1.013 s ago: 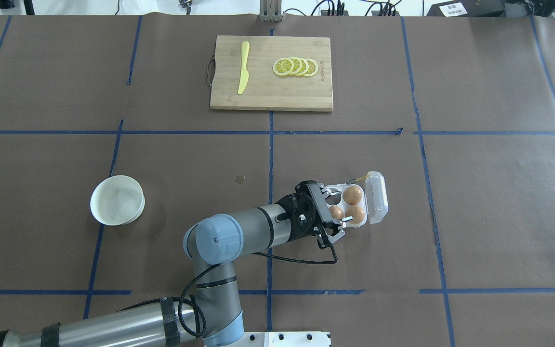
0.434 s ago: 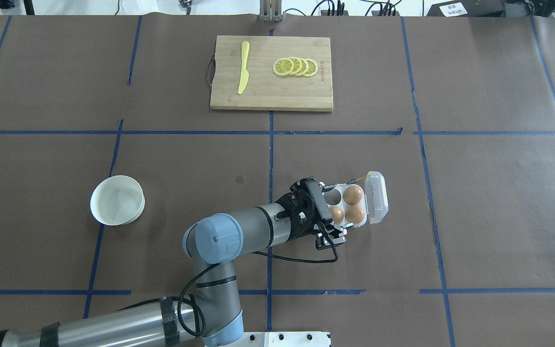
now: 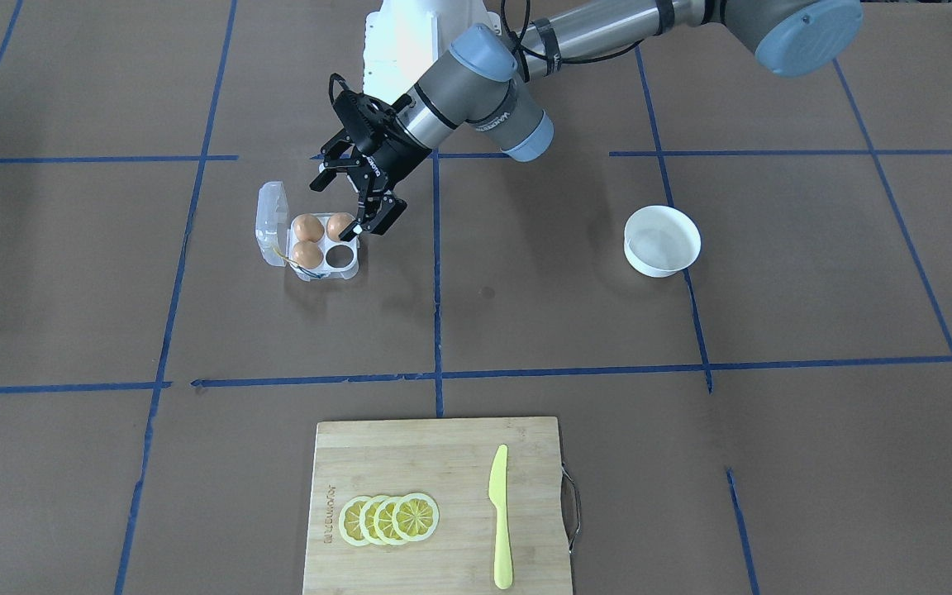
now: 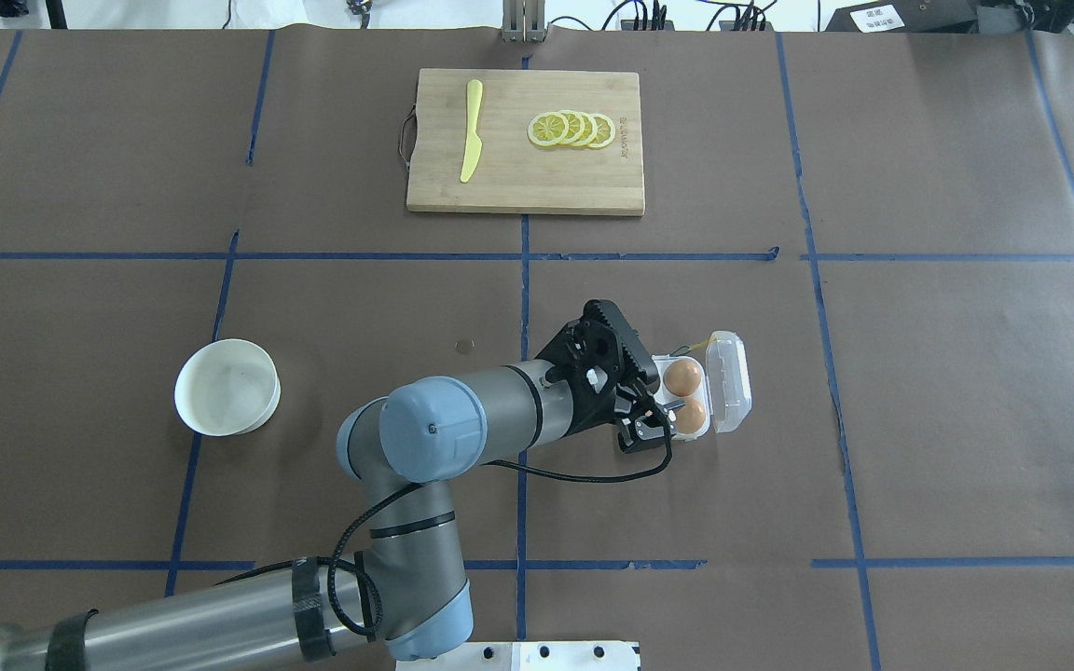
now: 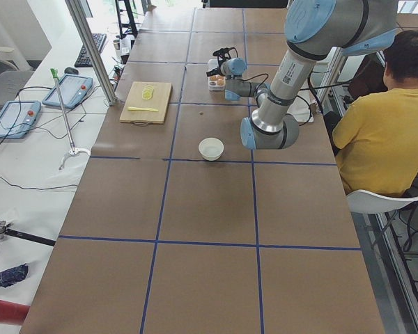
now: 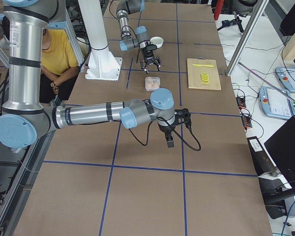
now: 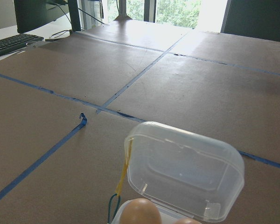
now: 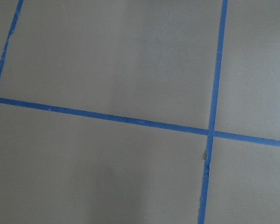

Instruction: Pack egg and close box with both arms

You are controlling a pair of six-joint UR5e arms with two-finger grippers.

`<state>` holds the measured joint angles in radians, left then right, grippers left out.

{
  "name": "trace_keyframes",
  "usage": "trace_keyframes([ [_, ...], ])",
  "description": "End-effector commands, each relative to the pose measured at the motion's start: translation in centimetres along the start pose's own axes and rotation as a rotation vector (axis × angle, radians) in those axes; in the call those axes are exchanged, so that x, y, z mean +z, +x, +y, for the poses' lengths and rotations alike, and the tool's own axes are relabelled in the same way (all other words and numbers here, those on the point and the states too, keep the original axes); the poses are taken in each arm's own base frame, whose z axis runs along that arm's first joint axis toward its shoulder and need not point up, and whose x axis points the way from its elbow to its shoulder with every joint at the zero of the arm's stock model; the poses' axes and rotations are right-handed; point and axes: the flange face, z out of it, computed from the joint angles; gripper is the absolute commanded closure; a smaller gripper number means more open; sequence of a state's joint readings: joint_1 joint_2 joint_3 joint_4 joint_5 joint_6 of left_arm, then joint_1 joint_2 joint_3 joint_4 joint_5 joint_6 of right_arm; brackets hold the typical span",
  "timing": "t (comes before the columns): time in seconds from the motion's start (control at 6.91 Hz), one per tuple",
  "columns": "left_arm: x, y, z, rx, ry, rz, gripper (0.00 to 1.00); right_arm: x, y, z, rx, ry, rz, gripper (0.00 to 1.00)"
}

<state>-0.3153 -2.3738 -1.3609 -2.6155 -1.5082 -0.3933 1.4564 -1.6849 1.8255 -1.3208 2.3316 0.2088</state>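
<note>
The clear box (image 3: 349, 270) stands open with its lid (image 3: 271, 221) upright on the side away from the arm. It holds three brown eggs (image 3: 306, 226) and one cell (image 3: 340, 258) is bare. My left gripper (image 3: 350, 202) hangs open and empty just above the box's near cells. In the overhead view the left gripper (image 4: 647, 410) covers the box's left half, and two eggs (image 4: 682, 376) show beside the lid (image 4: 729, 382). The left wrist view shows the lid (image 7: 184, 172) and an egg top (image 7: 139, 212). My right gripper (image 6: 169, 136) is empty above the table, but it shows only from the side, so I cannot tell whether it is open.
A white bowl (image 4: 227, 387) stands to the left of the arm. A wooden cutting board (image 4: 593, 177) with lemon slices (image 4: 572, 129) and a yellow knife (image 4: 470, 130) lies at the far middle. Blue tape lines cross the brown table cover.
My left gripper has risen a little over the box and opened fully, and the wrist has turned. The egg in the near-left cell is now hidden in the overhead view.
</note>
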Motion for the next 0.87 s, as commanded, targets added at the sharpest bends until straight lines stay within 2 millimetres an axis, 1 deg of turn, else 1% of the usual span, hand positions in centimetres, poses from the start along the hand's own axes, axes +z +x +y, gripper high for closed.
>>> trace_keyframes([
  [0.0,-5.1,-4.7,-0.1,-0.07,-0.161,-0.047,0.0,0.0,0.1,0.0,0.0,0.0,0.0,0.0],
  [0.14,-7.8,-7.8,-1.1,-0.082,-0.241,-0.104,0.0,-0.1,0.0,0.0,-0.002,0.001,0.0,0.0],
  [0.29,-10.4,-12.0,-1.9,-0.103,-0.316,-0.181,0.0,0.0,0.0,0.1,-0.001,0.0,0.0,0.0],
  [0.43,-13.8,-17.8,-1.2,-0.154,-0.412,-0.23,0.0,0.1,0.1,0.1,0.001,-0.002,0.0,0.0],
  [0.58,-18.4,-24.4,-0.6,-0.209,-0.494,-0.333,0.0,0.1,0.2,0.2,0.003,-0.002,0.002,0.0],
  [0.72,-23.1,-30.0,-1.8,-0.134,-0.558,-0.425,0.0,0.1,0.2,0.2,0.003,-0.002,0.002,0.0],
])
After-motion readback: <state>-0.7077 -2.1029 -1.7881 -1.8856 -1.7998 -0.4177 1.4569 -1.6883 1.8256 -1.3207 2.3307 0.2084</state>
